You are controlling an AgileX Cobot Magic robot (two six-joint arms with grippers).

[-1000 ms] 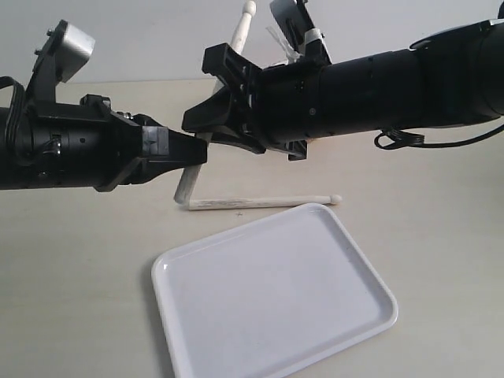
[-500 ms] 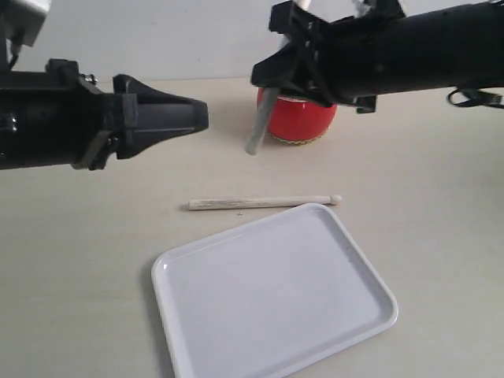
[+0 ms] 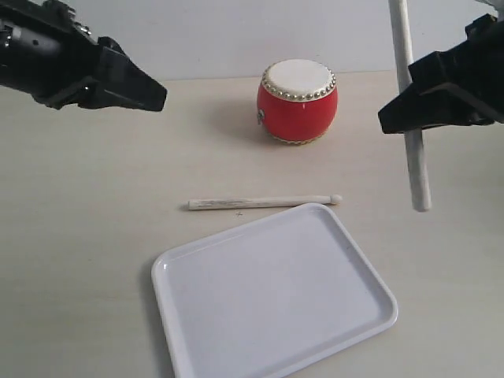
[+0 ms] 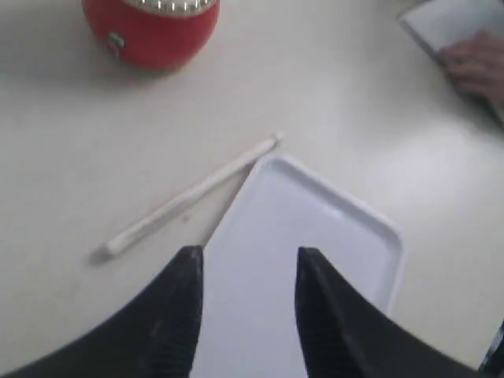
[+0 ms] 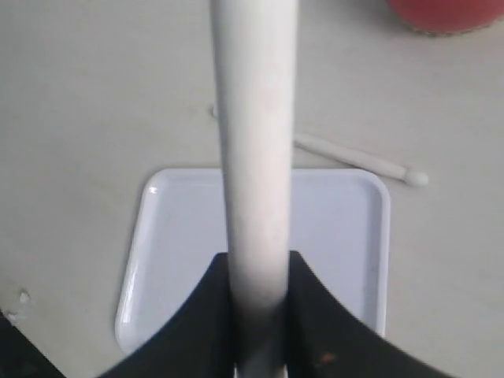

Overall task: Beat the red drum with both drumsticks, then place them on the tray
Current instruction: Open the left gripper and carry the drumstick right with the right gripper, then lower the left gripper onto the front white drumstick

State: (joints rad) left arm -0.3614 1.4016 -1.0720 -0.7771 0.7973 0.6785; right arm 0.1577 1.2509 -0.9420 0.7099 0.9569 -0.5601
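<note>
The red drum (image 3: 297,101) stands upright at the back middle of the table, also seen as the drum (image 4: 151,30) in the left wrist view. One drumstick (image 3: 264,202) lies flat just beyond the far rim of the white tray (image 3: 205,339), touching nothing else. The other drumstick (image 3: 409,102) hangs nearly upright at the right, with my right gripper (image 3: 409,114) shut on it; up close that stick (image 5: 256,142) fills the view above the tray (image 5: 181,228). My left gripper (image 4: 246,264) is open and empty, high at the left (image 3: 153,94), above the tray (image 4: 346,228).
A person's hand (image 4: 476,67) and a book or paper lie at one edge of the left wrist view. The pale tabletop (image 3: 94,205) stretches to the left of the tray.
Both arms have pulled apart and upward, uncovering the drum. The right gripper carried its drumstick to the far right. The left gripper drew back to the upper left, empty; the lying stick has not moved.
</note>
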